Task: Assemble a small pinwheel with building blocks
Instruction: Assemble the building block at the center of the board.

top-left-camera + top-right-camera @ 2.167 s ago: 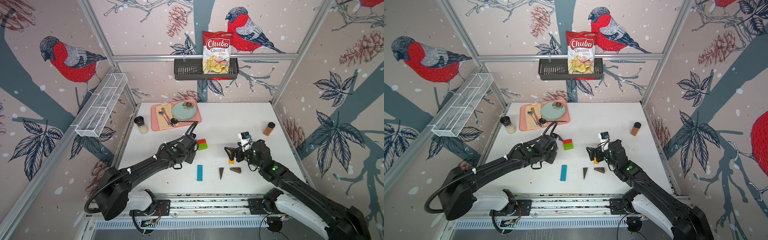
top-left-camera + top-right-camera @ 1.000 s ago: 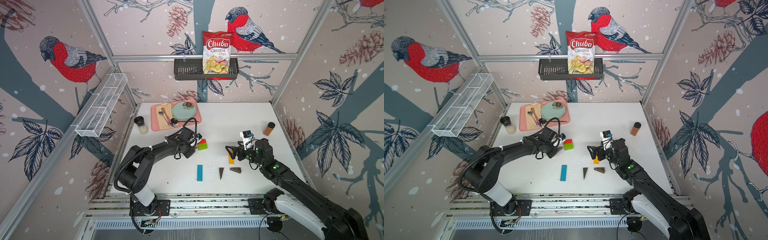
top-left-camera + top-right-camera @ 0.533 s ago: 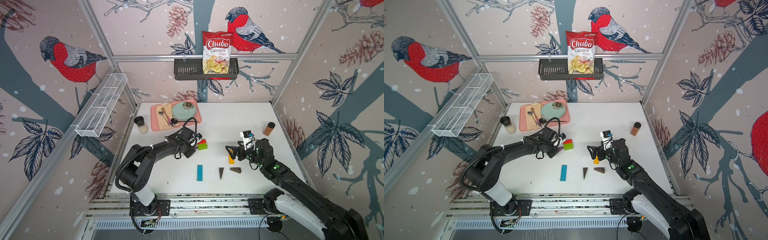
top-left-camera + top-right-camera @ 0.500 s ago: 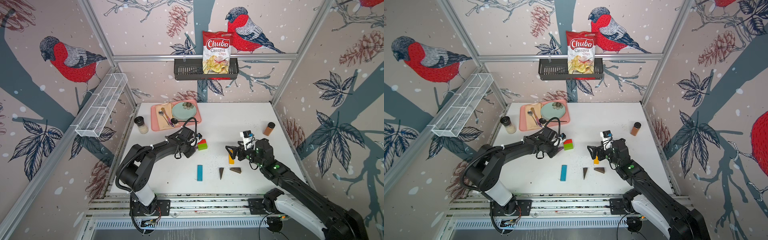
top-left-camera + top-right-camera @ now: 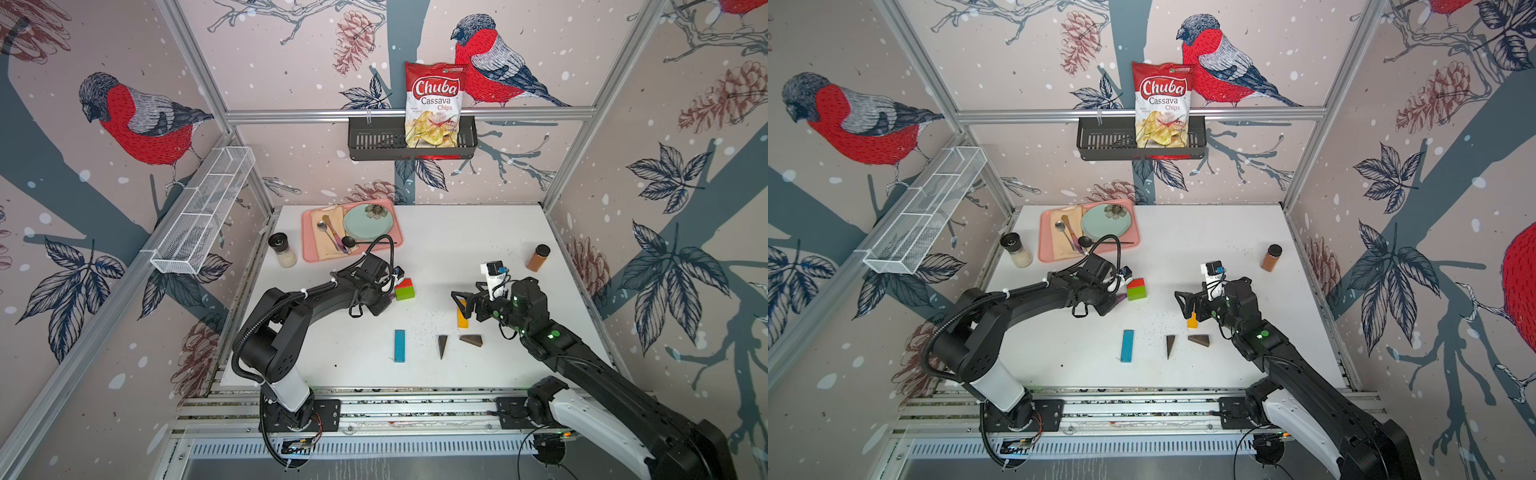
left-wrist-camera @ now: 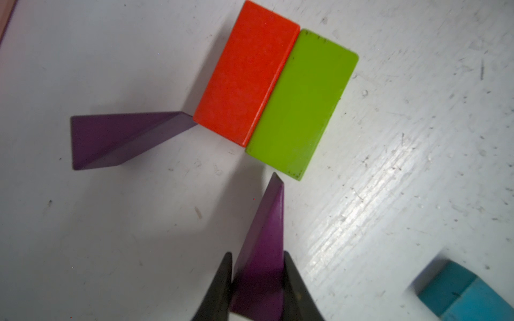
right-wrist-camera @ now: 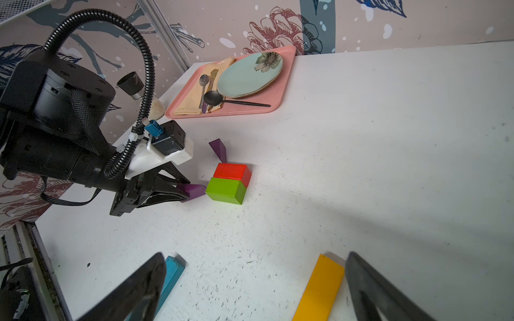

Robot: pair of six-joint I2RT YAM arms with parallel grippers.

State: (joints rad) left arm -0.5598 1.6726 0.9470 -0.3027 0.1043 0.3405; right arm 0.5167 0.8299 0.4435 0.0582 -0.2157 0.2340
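Step in hand: seating the second blade of the pinwheel. The left hand (image 6: pixel 257 253) is clamped on a purple wooden wedge (image 6: pixel 264 222), thin tip leading. That tip stands just short of a corner of the green wooden cuboid (image 6: pixel 300 102), with a sliver of the white bench (image 5: pixel 457 232) between them. The green cuboid lies flush against the red wooden cuboid (image 6: pixel 244 75), forming the hub. A second purple wedge (image 6: pixel 116 136) touches a red corner with its tip. In both top views the held wedge lies at 9 o'clock of the hub. The right hand (image 7: pixel 254 255) hangs at 4 o'clock, jaws spread wide, over the yellow wooden bar (image 7: pixel 319 289) (nothing gripped). The blue wooden bar (image 5: pixel 400 345) lies at 6 o'clock and two dark brown wedges (image 5: pixel 442 345) at 5 o'clock, all unplaced. Next move, as judged: advance the held wedge until its tip meets the green corner, then release without nudging the hub.
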